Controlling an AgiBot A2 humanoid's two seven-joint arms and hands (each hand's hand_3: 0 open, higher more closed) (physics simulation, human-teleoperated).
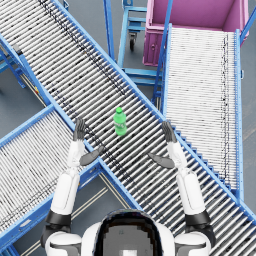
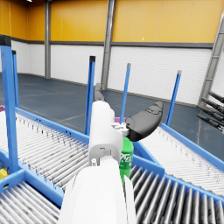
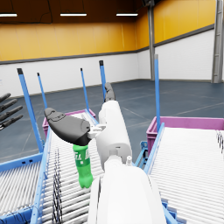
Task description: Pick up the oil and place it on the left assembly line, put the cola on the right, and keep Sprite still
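The biggest thing in the head view is the middle roller line (image 1: 75, 65), a blue-railed bed of grey rollers that runs on a slant from the upper left corner of the frame to the lower right. Next in size is the right roller line (image 1: 200, 90), which fills the upper right and runs straight up the frame. The left roller line (image 1: 30, 155) lies in the lower left, angled away from the middle one. All 3 have the same blue side rails. A magenta bin (image 1: 200, 12) sits at the top right of the frame, at the far end of the right roller line.

The 2 white arms rise from the bottom of the frame, 1 on each side. The left hand (image 1: 82, 146) is just left of centre and the right hand (image 1: 169, 147) just right of centre, both over the middle roller line. On each hand the fingers are stretched out flat towards the top of the frame. Each thumb is splayed inward, well apart from the fingers, and neither hand holds anything.

Smallest is the Sprite bottle (image 1: 120, 121), green with a green cap. It stands upright on the middle roller line at the centre of the frame, between the 2 hands and touching neither. Both wrist views show the same bottle upright on the rollers, beyond each thumb.
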